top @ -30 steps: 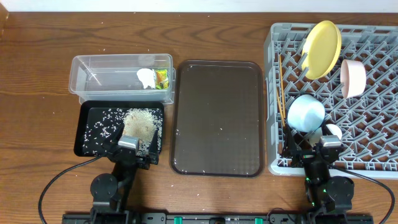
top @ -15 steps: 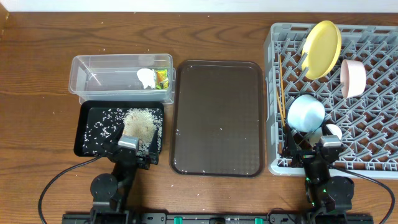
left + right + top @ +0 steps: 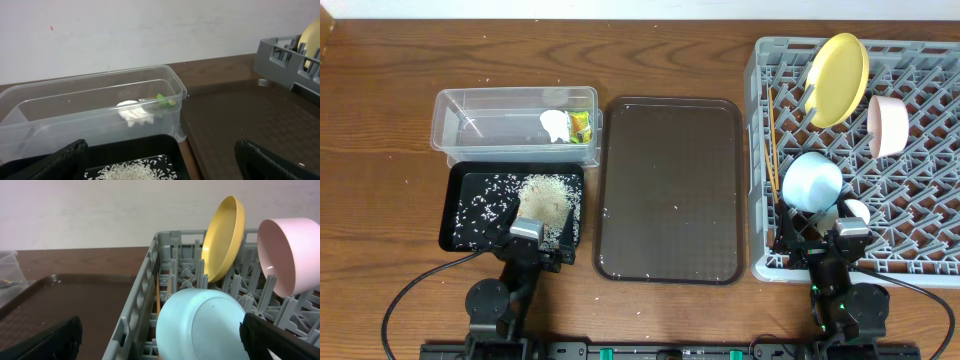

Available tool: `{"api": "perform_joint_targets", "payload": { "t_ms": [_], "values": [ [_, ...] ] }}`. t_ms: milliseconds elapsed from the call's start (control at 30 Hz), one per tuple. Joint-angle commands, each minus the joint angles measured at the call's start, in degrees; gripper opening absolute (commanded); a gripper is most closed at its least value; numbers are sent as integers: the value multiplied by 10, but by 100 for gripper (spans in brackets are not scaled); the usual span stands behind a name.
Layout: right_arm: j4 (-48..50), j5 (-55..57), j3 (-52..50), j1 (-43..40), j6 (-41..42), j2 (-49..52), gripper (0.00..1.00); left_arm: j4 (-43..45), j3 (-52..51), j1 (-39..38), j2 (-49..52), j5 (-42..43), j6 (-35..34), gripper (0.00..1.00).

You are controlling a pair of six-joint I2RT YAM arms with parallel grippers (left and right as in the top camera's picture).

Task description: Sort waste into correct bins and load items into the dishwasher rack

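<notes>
The job looked done. Wrapper (image 3: 581, 126) and tissue (image 3: 555, 125) lay in the tub (image 3: 480, 102), rice (image 3: 545, 197) in the black tray (image 3: 456, 232), dishes (image 3: 812, 180) and chopsticks (image 3: 773, 140) in the rack (image 3: 920, 110). Left gripper (image 3: 533, 247) and right gripper (image 3: 825, 245) gaped wide, empty.

Tub (image 3: 480, 125) behind shallow tray (image 3: 455, 215); cup (image 3: 855, 211) seemingly beside nearer bowl (image 3: 812, 181) in rack (image 3: 920, 230).
</notes>
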Motion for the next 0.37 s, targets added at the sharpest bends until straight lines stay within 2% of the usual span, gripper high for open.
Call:
{"api": "perform_joint_targets", "payload": {
  "t_ms": [0, 333],
  "values": [
    [-1, 8, -2, -4, -1, -4, 99, -11, -15, 3, -2, -16, 6, 95],
    [-1, 8, -2, -4, -2, -4, 99, -13, -15, 3, -2, -40, 6, 95]
  ]
}}
